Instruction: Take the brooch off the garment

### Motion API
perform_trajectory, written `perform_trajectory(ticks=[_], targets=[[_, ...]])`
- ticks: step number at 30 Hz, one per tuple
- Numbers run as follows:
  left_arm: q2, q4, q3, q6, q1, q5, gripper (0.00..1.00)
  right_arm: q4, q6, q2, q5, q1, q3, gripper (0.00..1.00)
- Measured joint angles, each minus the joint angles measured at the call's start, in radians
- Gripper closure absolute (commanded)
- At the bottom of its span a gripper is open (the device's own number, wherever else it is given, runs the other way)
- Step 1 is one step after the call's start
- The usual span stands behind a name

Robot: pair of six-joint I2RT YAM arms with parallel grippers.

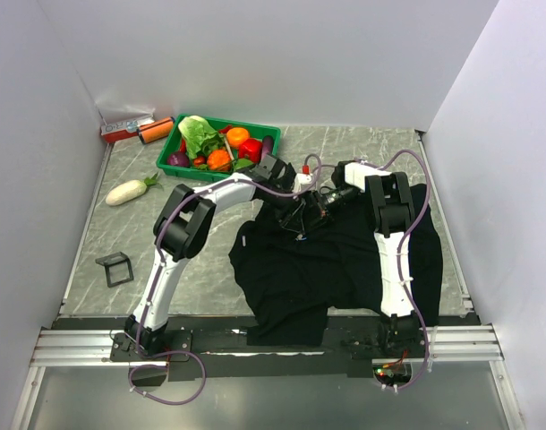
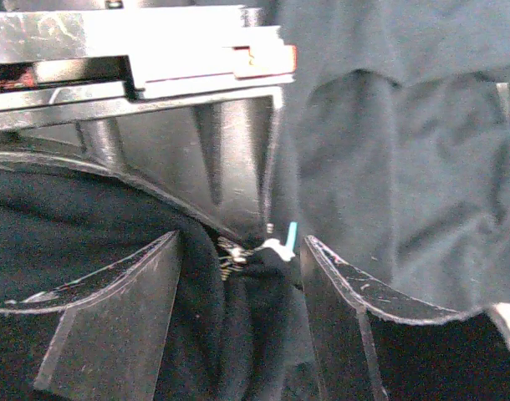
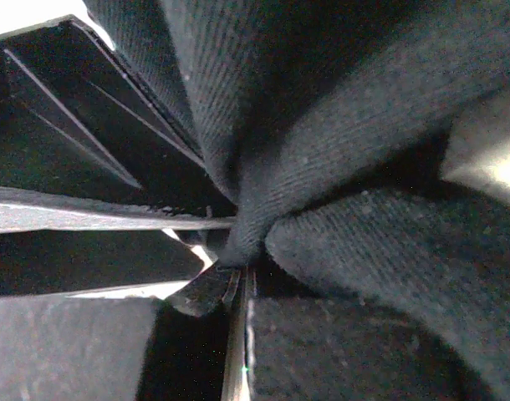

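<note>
The black garment [image 1: 345,260] lies spread on the right half of the table. Both grippers meet at its upper edge. My right gripper [image 1: 331,199] is shut on a pinched fold of the fabric [image 3: 339,109], its jaws together [image 3: 238,271]. My left gripper [image 1: 295,202] is open. In the left wrist view its fingers [image 2: 113,301] stand either side of a raised fold of the garment [image 2: 238,334], and the gripper [image 2: 241,238] straddles it. The tiny sparkly brooch [image 2: 238,252], with a white and blue bit beside it, sits on that fold between the fingertips, just below the right gripper's body [image 2: 196,142].
A green tray [image 1: 246,124] of vegetables stands at the back, left of the grippers. An orange can [image 1: 155,131] and a red item [image 1: 121,134] lie in the back left corner. A white radish [image 1: 130,191] and a small black stand [image 1: 116,269] are on the left. White walls enclose the table.
</note>
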Motion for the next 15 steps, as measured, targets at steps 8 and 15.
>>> perform_trajectory(ticks=[8, 15], targets=[[0.000, 0.037, -0.012, 0.007, -0.014, -0.132, 0.42, 0.003, 0.000, 0.000, 0.001, 0.000, 0.000, 1.00], [0.000, 0.036, -0.012, 0.024, -0.014, -0.152, 0.39, 0.003, 0.000, 0.001, 0.003, -0.002, 0.000, 1.00]])
